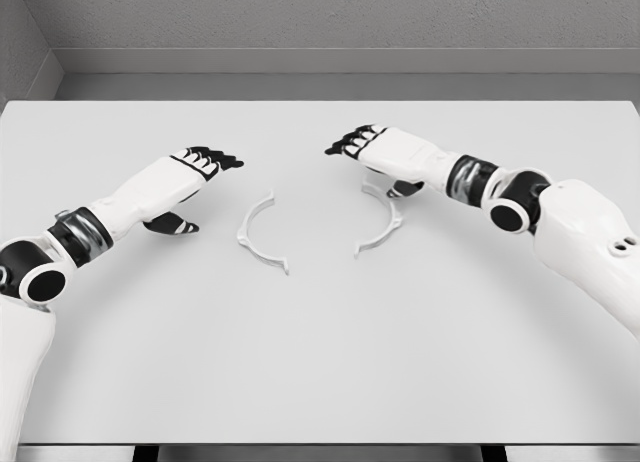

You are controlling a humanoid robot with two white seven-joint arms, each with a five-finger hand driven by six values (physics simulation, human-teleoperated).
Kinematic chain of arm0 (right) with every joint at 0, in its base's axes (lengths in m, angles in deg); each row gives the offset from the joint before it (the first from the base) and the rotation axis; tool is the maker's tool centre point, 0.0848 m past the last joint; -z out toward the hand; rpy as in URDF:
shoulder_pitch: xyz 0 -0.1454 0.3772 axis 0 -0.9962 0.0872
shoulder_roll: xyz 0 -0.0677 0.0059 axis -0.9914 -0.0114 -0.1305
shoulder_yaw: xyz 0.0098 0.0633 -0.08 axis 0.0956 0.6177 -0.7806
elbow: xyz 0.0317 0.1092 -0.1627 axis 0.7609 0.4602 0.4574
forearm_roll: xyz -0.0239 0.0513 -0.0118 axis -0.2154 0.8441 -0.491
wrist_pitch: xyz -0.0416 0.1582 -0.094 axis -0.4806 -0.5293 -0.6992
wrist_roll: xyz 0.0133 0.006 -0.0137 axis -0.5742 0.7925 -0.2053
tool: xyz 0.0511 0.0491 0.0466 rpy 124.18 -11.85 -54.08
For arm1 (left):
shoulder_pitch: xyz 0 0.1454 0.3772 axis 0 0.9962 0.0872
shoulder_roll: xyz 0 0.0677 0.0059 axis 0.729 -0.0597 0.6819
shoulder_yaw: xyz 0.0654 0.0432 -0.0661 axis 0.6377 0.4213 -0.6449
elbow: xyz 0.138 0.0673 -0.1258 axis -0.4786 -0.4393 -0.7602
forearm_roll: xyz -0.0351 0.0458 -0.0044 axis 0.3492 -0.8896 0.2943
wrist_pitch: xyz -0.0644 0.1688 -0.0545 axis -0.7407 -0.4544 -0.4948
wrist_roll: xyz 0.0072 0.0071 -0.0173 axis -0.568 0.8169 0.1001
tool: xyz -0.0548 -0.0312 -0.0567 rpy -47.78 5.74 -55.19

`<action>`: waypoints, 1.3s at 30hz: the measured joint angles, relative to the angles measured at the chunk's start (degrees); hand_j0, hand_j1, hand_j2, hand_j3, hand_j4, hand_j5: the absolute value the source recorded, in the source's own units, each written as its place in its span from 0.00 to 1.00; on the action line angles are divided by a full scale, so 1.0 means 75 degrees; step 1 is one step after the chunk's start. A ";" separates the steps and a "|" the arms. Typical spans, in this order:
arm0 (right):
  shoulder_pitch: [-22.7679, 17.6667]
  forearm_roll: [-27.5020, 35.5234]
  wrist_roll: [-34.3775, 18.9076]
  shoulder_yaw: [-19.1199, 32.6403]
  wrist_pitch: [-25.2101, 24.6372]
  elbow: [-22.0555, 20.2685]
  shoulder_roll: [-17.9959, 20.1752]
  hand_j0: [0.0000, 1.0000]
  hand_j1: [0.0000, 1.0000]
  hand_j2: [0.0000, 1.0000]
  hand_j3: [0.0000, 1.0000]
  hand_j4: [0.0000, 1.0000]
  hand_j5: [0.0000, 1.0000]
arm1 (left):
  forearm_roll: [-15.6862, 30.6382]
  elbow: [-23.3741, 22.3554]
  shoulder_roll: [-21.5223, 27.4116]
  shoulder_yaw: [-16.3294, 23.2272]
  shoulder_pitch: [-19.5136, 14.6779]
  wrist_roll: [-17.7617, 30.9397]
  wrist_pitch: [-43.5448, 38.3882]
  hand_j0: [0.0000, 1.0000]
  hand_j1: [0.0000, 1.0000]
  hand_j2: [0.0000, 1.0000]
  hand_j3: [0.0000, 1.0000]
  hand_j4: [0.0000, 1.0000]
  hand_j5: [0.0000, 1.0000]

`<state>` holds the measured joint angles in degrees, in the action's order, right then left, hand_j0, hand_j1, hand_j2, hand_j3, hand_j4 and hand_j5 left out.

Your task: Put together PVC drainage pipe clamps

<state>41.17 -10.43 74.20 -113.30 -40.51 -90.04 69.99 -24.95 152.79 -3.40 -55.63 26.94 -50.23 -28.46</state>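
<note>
Two white half-ring clamp pieces lie flat on the white table (320, 362), facing each other with a gap between them. The left clamp half (258, 234) curves open toward the right; the right clamp half (384, 222) curves open toward the left. My left hand (205, 167) hovers up and left of the left half, fingers spread, holding nothing. Above the upper end of the right half hangs my right hand (362, 145), its fingers relaxed and empty, thumb hanging down near that piece's top tab.
The table ends short of a grey back wall (320, 22) and its front edge (320, 444) is near the bottom of the view. Both forearms lie low over the table at the left and right sides.
</note>
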 measured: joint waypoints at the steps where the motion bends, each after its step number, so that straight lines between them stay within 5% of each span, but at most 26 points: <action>1: 0.0000 0.0001 -0.0002 -0.0037 -0.0021 -0.0081 0.0000 1.00 1.00 1.00 1.00 1.00 1.00 | 0.0000 0.0000 0.0000 0.0003 0.0000 0.0000 0.0000 1.00 1.00 1.00 1.00 1.00 1.00; 11: 0.0035 0.0032 0.0004 -0.0266 -0.0336 -0.0628 0.0020 1.00 1.00 1.00 1.00 1.00 1.00 | -0.0007 -0.0012 -0.0027 0.0064 -0.0047 0.0000 -0.0001 1.00 1.00 1.00 1.00 1.00 1.00; 17: -0.0035 0.0216 0.0005 0.0652 -0.0510 -0.0403 0.0339 1.00 1.00 1.00 1.00 1.00 1.00 | -0.0022 -0.0050 -0.0203 0.0373 -0.0070 0.0000 0.0001 1.00 1.00 1.00 1.00 1.00 1.00; 19: -0.0503 0.0486 -0.0021 0.0795 -0.0222 -0.0934 0.0924 1.00 1.00 1.00 1.00 1.00 1.00 | -0.0026 -0.0058 -0.0281 0.0448 -0.0070 0.0000 0.0001 1.00 1.00 1.00 1.00 1.00 1.00; 23: -0.1874 0.0700 -0.0026 0.0926 0.0209 -0.3038 0.2535 1.00 1.00 1.00 1.00 1.00 1.00 | -0.0030 -0.0199 -0.0350 0.0597 -0.0293 -0.0001 -0.0002 1.00 1.00 1.00 1.00 1.00 1.00; 26: -0.1957 0.0745 -0.0021 0.0940 0.0296 -0.3942 0.3030 1.00 1.00 1.00 1.00 1.00 1.00 | -0.0031 -0.0325 -0.0365 0.0629 -0.0410 -0.0001 -0.0002 1.00 1.00 1.00 1.00 1.00 1.00; 28: -0.1922 0.0733 -0.0036 0.0939 0.0243 -0.4052 0.2896 1.00 1.00 1.00 1.00 1.00 1.00 | -0.0031 -0.0394 -0.0375 0.0644 -0.0433 0.0000 -0.0002 1.00 1.00 1.00 1.00 1.00 1.00; 34: -0.1875 0.0599 -0.0056 0.0894 0.0145 -0.2946 0.1793 1.00 1.00 1.00 1.00 1.00 1.00 | -0.0039 -0.0581 -0.0387 0.0735 -0.0457 0.0000 0.0000 1.00 1.00 1.00 1.00 1.00 1.00; 39: -0.1863 0.0458 -0.0046 0.0714 0.0134 -0.2548 0.1431 1.00 1.00 1.00 1.00 1.00 1.00 | -0.0039 -0.0545 -0.0494 0.0875 -0.0457 -0.0001 0.0000 1.00 1.00 1.00 1.00 1.00 1.00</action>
<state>27.19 -7.00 73.86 -107.95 -39.51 -109.15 80.72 -25.24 148.70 -7.11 -49.07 23.51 -50.24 -28.46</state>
